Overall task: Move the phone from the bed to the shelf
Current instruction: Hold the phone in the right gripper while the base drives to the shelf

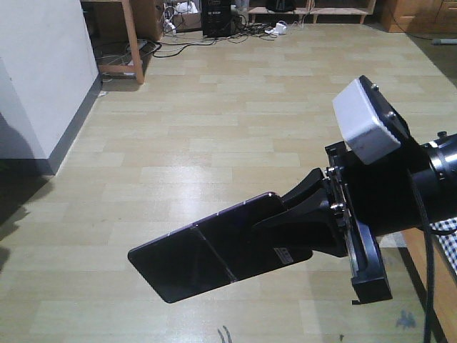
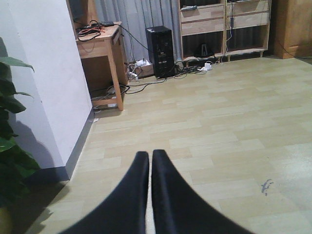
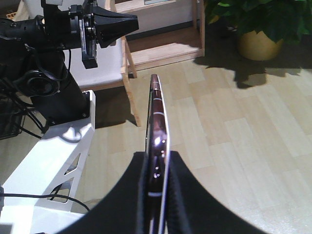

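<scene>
Over the pale plank floor (image 1: 214, 107), your right hand (image 1: 289, 214) pinches the thin glossy black phone (image 1: 214, 250) by one end. Its long axis points toward the light wooden shelf (image 3: 165, 51). Your left hand (image 2: 150, 161) is pressed together, empty.

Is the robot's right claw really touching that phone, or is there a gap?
Touching. In the right wrist view, the right gripper presses against both faces of the phone, with no gap.
</scene>
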